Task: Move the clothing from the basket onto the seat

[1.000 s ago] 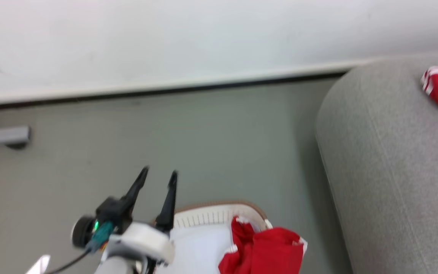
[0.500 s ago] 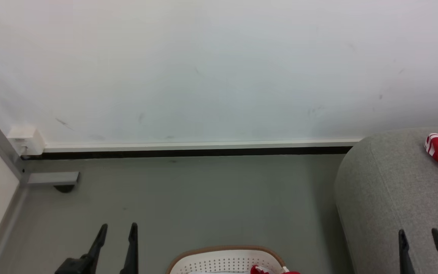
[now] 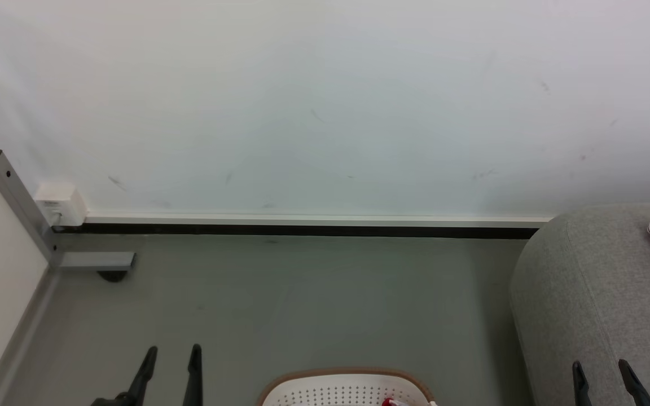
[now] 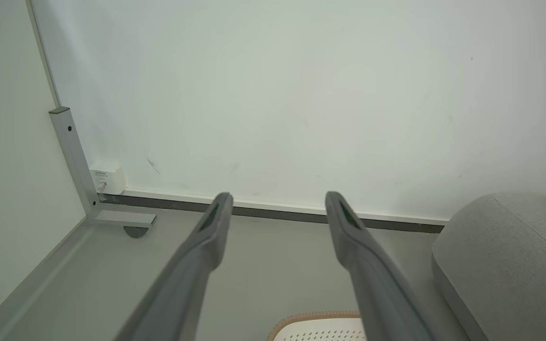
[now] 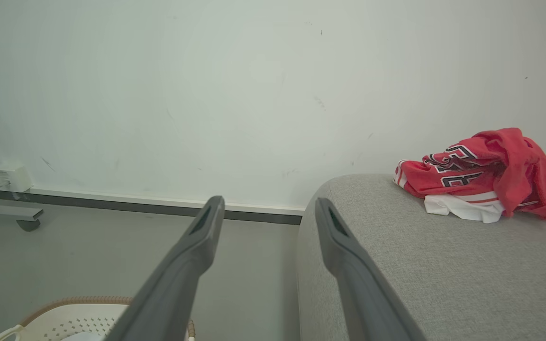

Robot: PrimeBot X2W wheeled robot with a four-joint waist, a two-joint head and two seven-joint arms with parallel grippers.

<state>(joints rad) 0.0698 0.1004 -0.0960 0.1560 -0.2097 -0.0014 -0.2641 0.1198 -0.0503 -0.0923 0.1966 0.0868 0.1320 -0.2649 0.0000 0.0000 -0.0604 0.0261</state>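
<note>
A crumpled red and white garment with dark lettering [image 5: 481, 175] lies on the grey seat [image 5: 424, 265], whose rounded end [image 3: 584, 293] is at the head view's right. The basket [image 3: 347, 389] peeks in at the bottom edge of the head view, its tan rim and holed wall showing, with a speck of red clothing [image 3: 388, 402] inside. My left gripper [image 3: 171, 355] hangs open left of the basket, holding nothing. My right gripper [image 3: 599, 369] is open and empty in front of the seat's end.
A white wall with a dark skirting strip [image 3: 302, 228] runs behind the grey floor [image 3: 302, 304]. At the left stand a grey metal frame post [image 3: 14, 197], its foot [image 3: 96, 260] and a small white box [image 3: 60, 203].
The head camera has tilted up: basket and garments slid down and right in the picture. Both grippers now rest low at the bottom edge; the left one was close by the basket's rim a second ago.
</note>
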